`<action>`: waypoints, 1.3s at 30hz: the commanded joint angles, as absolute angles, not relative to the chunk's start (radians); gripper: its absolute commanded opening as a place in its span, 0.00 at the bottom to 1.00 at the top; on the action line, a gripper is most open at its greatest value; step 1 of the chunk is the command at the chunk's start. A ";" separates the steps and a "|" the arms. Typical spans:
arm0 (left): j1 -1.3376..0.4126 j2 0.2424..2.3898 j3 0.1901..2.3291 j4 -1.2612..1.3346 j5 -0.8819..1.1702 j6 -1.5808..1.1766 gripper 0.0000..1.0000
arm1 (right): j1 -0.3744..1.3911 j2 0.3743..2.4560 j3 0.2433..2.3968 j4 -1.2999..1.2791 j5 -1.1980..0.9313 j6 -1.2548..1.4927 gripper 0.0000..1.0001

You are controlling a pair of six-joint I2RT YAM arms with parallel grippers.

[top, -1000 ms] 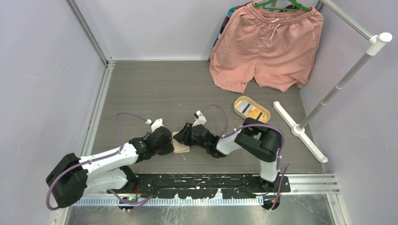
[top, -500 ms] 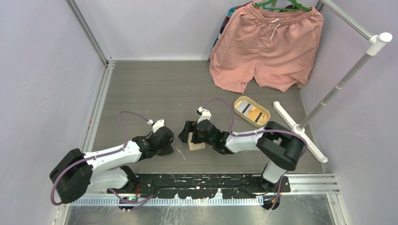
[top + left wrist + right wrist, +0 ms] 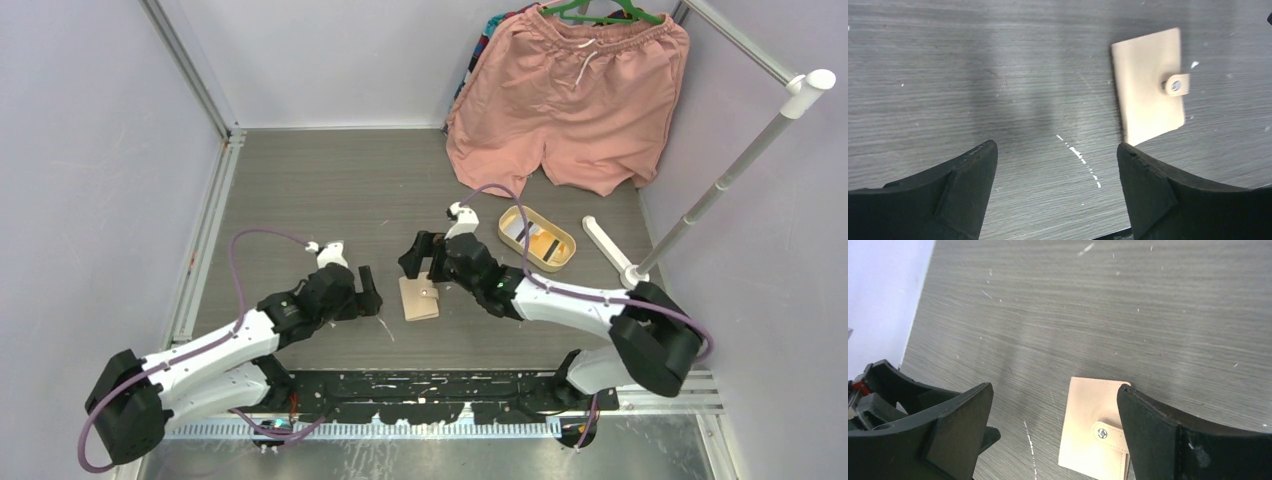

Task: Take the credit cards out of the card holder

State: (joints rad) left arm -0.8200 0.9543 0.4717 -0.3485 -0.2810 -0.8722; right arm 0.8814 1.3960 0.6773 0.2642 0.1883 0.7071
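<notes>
Here, at the left of the grey wood-grain table [image 3: 330, 180], the left arm [image 3: 210, 350] reaches low from its base toward the middle, with a purple cable [image 3: 245, 250] looping above it. The left gripper [image 3: 366, 292] sits just left of the card holder and apart from it. Its wrist camera shows the 2 black fingers [image 3: 963, 185] spread wide with only bare table between them, so it grips nothing.

The card holder [image 3: 419, 298] lies flat on the table between the 2 grippers. It is folded closed, tan side up, with its snap tab [image 3: 1176, 85] fastened over the right-hand edge as seen from overhead.

The right gripper [image 3: 424, 258] hangs at the holder's far edge at the end of the outstretched right arm [image 3: 570, 300]. Its fingers [image 3: 1168, 440] are also spread wide and clamp nothing. In the right wrist view, 1 finger hides a corner of the holder, and I cannot tell whether it touches it.

Further right, near that arm, stands an oval tan tray [image 3: 503, 225]. The credit cards [image 3: 546, 243] lie inside it: 1 orange-yellow and 1 paler with a dark band.

Behind the tray, pink shorts [image 3: 570, 95] hang from a green hanger [image 3: 600, 12] against the back wall. At the far right, a white rack [image 3: 720, 185] leans up from its foot on the table.
</notes>
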 commanded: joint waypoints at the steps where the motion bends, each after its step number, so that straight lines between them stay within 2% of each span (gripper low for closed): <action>1: -0.788 0.913 0.538 -0.287 -0.254 -0.724 0.92 | 0.873 1.278 0.678 0.217 0.293 0.651 1.00; 10: -0.724 0.893 0.583 -0.193 -0.132 -0.575 0.96 | 0.869 1.094 0.645 -0.129 0.511 0.688 1.00; 17: -0.682 0.879 0.609 -0.203 -0.091 -0.509 0.98 | 0.868 0.898 0.597 -0.238 0.651 0.735 1.00; 22: -0.681 0.886 0.605 -0.169 -0.070 -0.512 0.98 | 0.869 0.879 0.614 -0.343 0.685 0.743 1.00; 39: -0.681 0.842 0.621 -0.214 -0.084 -0.504 0.99 | 0.868 0.841 0.546 -0.295 0.687 0.747 1.00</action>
